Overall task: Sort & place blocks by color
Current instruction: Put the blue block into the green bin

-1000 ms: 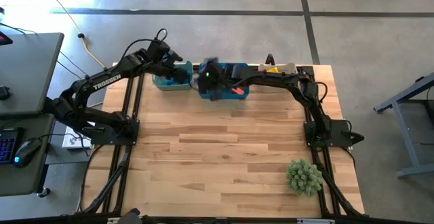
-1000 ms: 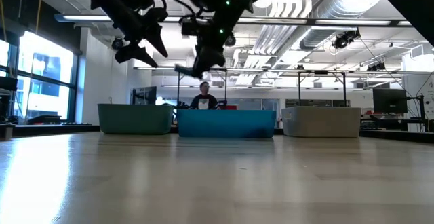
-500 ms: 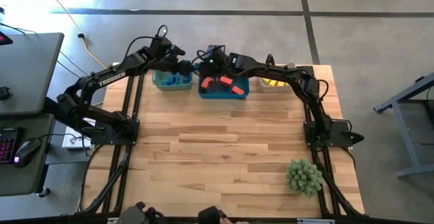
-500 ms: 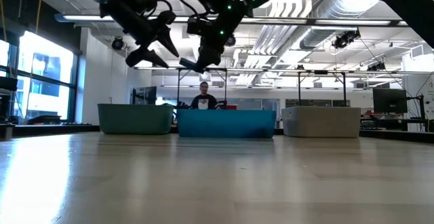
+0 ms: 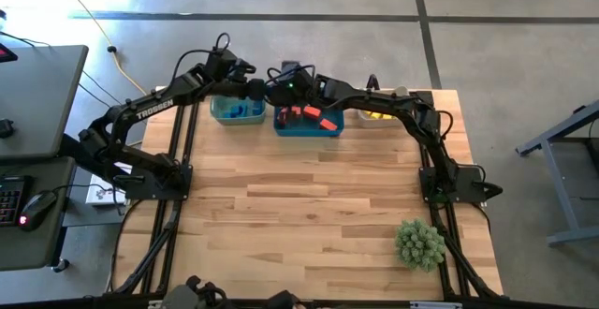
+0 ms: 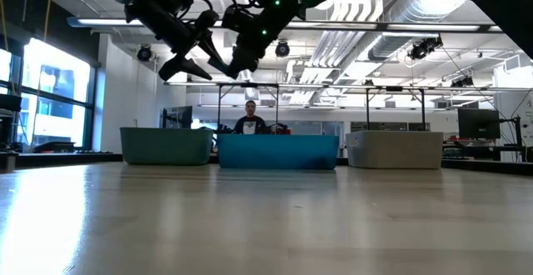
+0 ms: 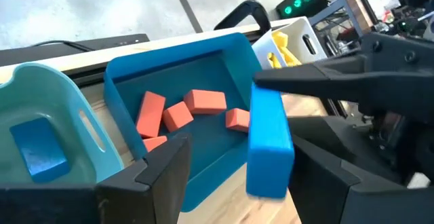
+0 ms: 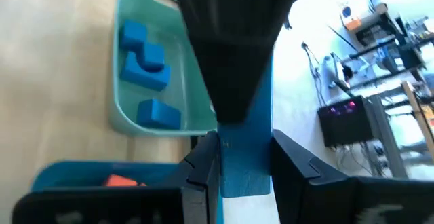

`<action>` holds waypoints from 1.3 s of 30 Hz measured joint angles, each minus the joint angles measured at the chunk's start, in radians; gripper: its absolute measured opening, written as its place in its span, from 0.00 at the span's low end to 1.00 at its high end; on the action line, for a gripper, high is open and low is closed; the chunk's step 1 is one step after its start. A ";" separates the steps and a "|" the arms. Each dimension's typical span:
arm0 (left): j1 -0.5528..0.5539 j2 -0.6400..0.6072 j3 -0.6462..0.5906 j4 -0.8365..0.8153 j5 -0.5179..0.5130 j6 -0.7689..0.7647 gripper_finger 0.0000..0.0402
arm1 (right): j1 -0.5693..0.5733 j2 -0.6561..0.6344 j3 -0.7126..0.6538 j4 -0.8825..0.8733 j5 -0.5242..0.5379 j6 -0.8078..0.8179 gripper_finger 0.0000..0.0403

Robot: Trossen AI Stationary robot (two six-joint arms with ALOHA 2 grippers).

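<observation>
My right gripper (image 5: 278,81) is shut on a blue bar block (image 7: 268,142) in the air above the gap between the teal bin (image 5: 236,111) and the blue bin (image 5: 307,122). My left gripper (image 5: 256,89) is open just beside it. In the left wrist view its two fingers (image 7: 159,176) stand on either side of the block. The teal bin holds blue blocks (image 8: 146,64). The blue bin holds red blocks (image 7: 183,110). The white bin (image 5: 379,115) holds yellow blocks (image 7: 281,47). My right gripper pinches the blue block between its two fingers (image 7: 312,81) at one end (image 7: 264,96), coming from the table's right side. The block is lifted clear and reaches out from the fingers toward my left gripper. My left gripper: whether it touches the block I cannot tell.
The three bins stand in a row at the table's far edge. A spiky green plant (image 5: 419,243) sits at the near right. The wide wooden table top (image 5: 299,197) lies in front of the bins. A person (image 6: 250,118) shows beyond the table.
My right gripper has carried the blue block from over the blue bin toward the far edge and the left, up to my left gripper. My left gripper has moved a little toward the right, and the block now stands between its open fingers.
</observation>
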 joint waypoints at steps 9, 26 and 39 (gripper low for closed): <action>-0.002 -0.001 0.000 0.001 -0.031 0.000 0.45 | 0.003 0.001 0.000 0.012 -0.051 0.001 0.18; -0.038 -0.003 0.002 0.030 -0.054 0.080 0.08 | 0.004 0.004 -0.002 0.032 -0.044 -0.001 0.20; -0.037 0.001 -0.002 -0.154 -0.267 0.210 0.08 | 0.014 -0.002 0.000 0.027 0.086 0.090 0.38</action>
